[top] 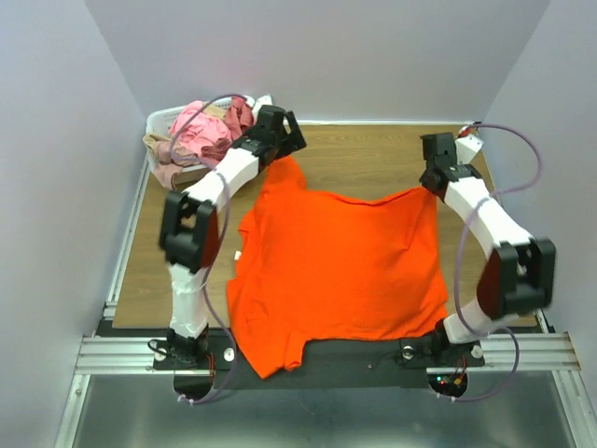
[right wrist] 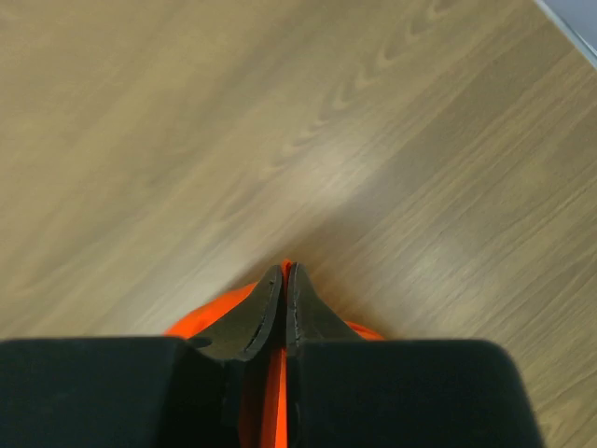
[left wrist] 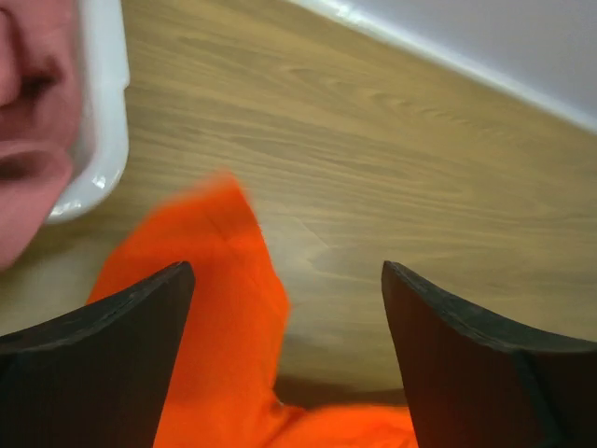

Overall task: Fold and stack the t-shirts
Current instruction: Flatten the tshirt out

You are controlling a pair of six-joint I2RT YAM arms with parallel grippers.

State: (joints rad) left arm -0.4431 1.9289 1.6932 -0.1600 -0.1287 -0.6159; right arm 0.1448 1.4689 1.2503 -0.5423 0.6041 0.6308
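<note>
Left gripper point(left wrist: 289, 275) hangs wide open over the orange t-shirt point(top: 345, 266), my right gripper point(right wrist: 285, 273) pinching its far edge, so nothing's folded yet and the other t-shirts point(top: 201, 135) sit in the basket point(top: 160, 119).

No writing, label, brand or number can be read anywhere, neither on the orange t-shirt point(top: 340, 271), the basket point(top: 159, 118) nor the table point(top: 373, 157).
</note>
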